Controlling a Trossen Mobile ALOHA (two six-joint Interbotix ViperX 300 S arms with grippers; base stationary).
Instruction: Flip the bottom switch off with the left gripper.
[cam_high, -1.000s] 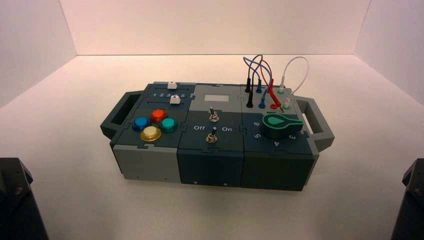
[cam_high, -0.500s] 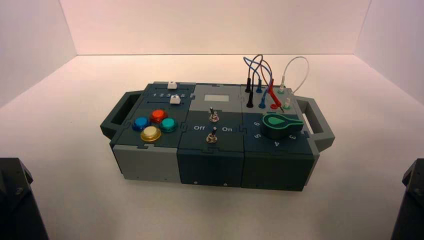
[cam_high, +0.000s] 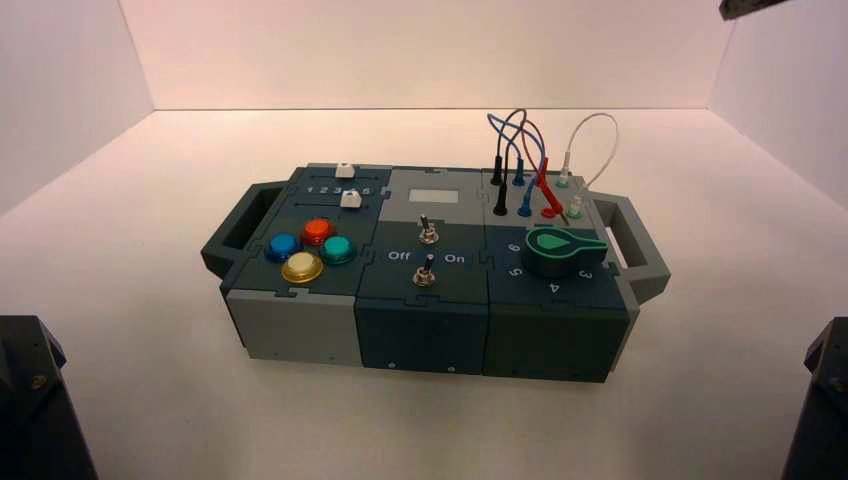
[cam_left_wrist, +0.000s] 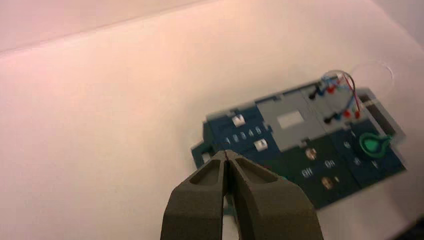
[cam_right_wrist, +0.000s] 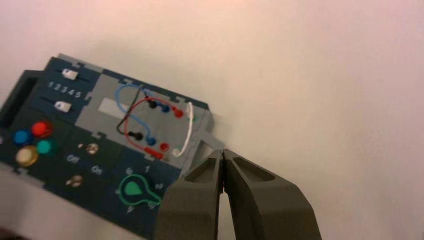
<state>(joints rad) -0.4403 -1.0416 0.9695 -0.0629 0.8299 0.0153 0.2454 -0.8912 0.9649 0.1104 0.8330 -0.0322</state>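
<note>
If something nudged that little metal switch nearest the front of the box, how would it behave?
The bottom switch would probably tilt stiffly rather than bend, since its lever looks like slim metal. It likely won't roll away, being fixed by a nut. A fingertip might slip off, as the lever is so thin.

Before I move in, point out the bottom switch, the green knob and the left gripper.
Bottom switch (cam_high: 424, 276): high view, silver nut.
Green knob (cam_high: 556, 252): high view, top face.
Left gripper (cam_left_wrist: 226, 154): left wrist view, between fingertips.

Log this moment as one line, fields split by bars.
left claw: shut, off the box's left side | right claw: shut, idle, off right side | bottom switch: untouched
</note>
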